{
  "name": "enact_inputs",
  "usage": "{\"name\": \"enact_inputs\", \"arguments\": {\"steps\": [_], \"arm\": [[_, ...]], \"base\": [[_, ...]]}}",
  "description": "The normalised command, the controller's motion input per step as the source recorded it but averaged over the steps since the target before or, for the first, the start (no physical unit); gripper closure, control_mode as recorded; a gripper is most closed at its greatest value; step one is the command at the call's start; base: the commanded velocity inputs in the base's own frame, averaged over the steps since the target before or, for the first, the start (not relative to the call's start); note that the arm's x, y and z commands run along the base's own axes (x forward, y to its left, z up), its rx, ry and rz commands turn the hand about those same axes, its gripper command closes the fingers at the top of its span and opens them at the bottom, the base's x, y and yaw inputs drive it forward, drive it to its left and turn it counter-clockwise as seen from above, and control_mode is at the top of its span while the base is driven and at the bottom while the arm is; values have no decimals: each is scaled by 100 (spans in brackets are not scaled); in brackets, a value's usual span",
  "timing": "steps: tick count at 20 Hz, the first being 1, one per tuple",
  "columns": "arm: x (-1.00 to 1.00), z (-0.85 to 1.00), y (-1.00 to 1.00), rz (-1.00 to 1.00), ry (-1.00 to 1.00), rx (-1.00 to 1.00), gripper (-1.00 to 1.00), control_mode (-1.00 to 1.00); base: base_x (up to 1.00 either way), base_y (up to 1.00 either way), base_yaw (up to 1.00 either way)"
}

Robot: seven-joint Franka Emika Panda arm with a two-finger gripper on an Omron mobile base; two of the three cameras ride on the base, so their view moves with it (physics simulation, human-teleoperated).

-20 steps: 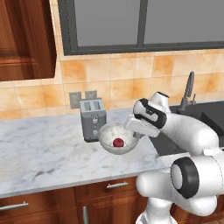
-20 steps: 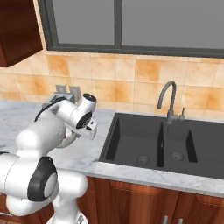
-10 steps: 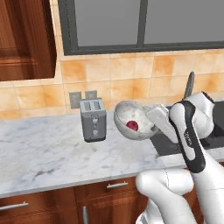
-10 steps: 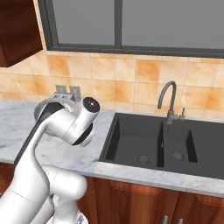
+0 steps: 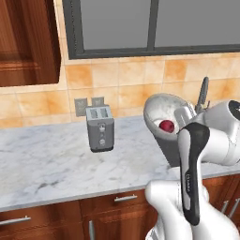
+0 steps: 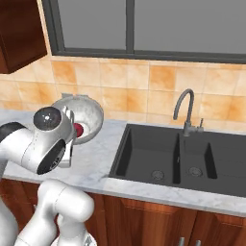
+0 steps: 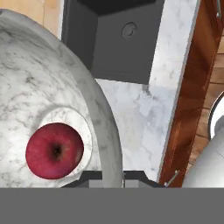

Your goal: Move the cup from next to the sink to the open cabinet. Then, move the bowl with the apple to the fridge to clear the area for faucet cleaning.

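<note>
holding tilted bowl (image 5: 161, 110), apple (image 5: 166, 125) inside

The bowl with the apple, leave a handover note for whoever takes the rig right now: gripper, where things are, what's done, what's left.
Gripper: shut on the bowl's rim.
Bowl: lifted off the counter and tipped on its side, beside the sink.
Apple: inside the bowl, against its bottom.
Faucet: behind the sink, untouched.
Done: bowl picked up with the apple.
Left: carry the bowl to the fridge and set it inside; watch the tilt so the apple does not roll out.
</note>
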Motion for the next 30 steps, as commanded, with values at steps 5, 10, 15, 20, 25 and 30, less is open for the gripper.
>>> {"name": "enact_inputs", "arguments": {"steps": [5, 10, 15, 20, 25, 30], "arm": [[-5, 3, 0, -34, 5, 2, 100, -100], [0, 0, 0, 8, 0, 0, 100, 100], [0, 0, 0, 0, 0, 0, 100, 100], [0, 0, 0, 0, 0, 0, 100, 100], [0, 0, 0, 0, 0, 0, 100, 100], [0, 0, 0, 0, 0, 0, 100, 100]], "base": [[0, 0, 0], [0, 0, 0], [-8, -7, -62], [0, 0, -100], [0, 0, -100], [0, 0, -100]]}}
